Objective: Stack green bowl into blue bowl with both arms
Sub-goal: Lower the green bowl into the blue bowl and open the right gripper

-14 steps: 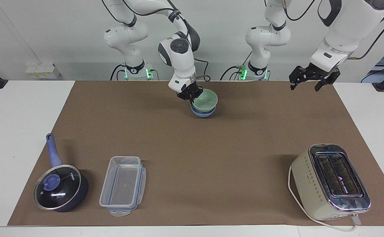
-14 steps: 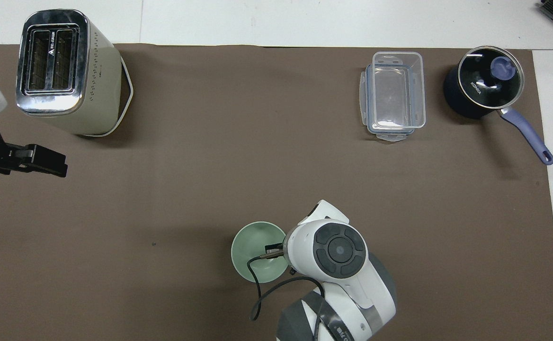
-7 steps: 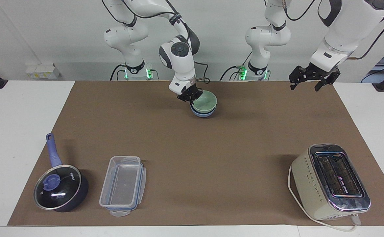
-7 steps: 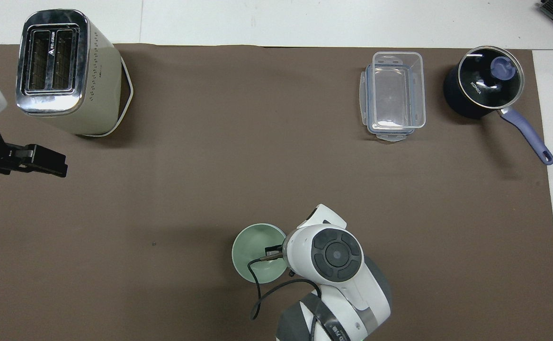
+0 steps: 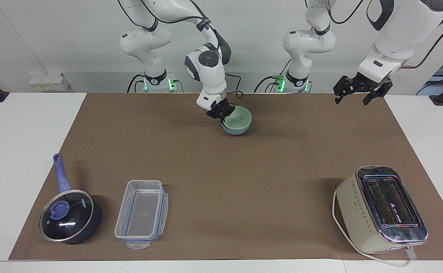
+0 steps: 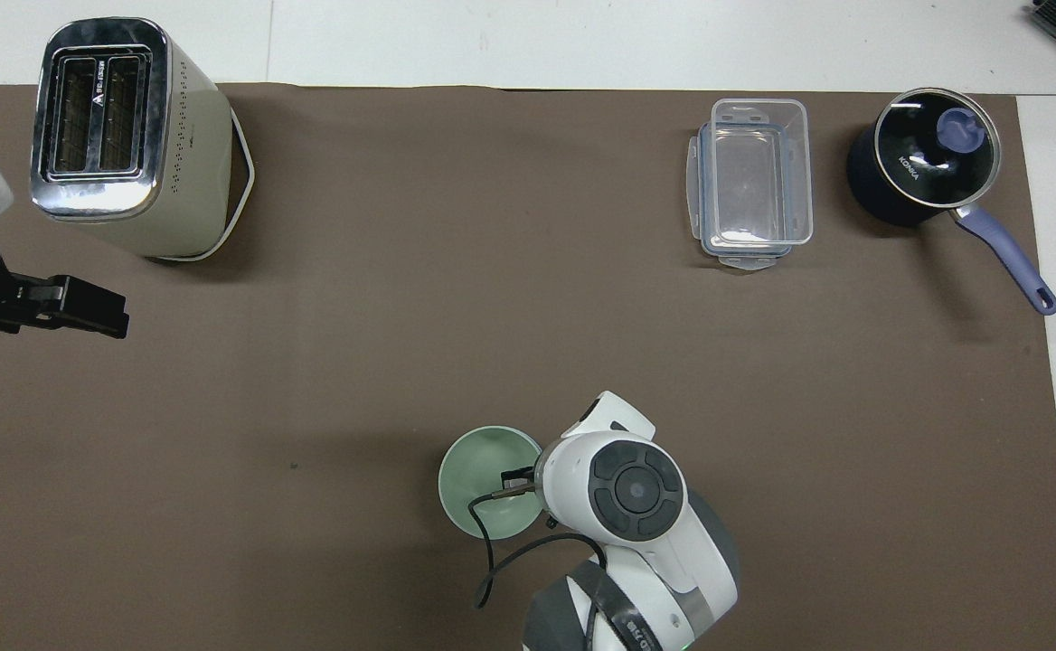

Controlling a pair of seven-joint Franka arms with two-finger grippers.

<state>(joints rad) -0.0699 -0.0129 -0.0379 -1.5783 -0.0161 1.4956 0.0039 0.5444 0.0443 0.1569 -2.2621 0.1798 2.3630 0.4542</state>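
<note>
Near the robots' edge of the brown mat [image 5: 221,182], as the facing view showed it, the green bowl [image 5: 238,118] sat nested in the blue bowl [image 5: 233,131], only a sliver of blue showing under its rim. The right tool [image 5: 221,113] was pinching the green bowl's rim on the side toward the right arm's end of the counter [image 5: 16,144], fingers pressed together on the wall. The left tool [image 5: 360,92] hung spread and empty in the air over the mat's corner at the left arm's end, well apart from the bowls; that arm waited. A toaster [image 5: 380,210], a clear container [image 5: 142,212] and a lidded saucepan [image 5: 69,216] stood much farther from the robots than the bowls. From overhead, the green bowl [image 6: 483,479] hid the blue one entirely, and the right arm's wrist covered the rim where the right tool [image 6: 521,477] gripped, so the grip itself could not be read there. The left tool [image 6: 85,307] showed as a dark bar just nearer the robots than the toaster [image 6: 130,136]; the container [image 6: 754,181] and saucepan [image 6: 926,163] lay far from the bowls. By my judgement the stacking step was all but finished, the bowl seated. The next move called for the right tool to let go gently and lift straight up, without tipping or dragging the stack.
</note>
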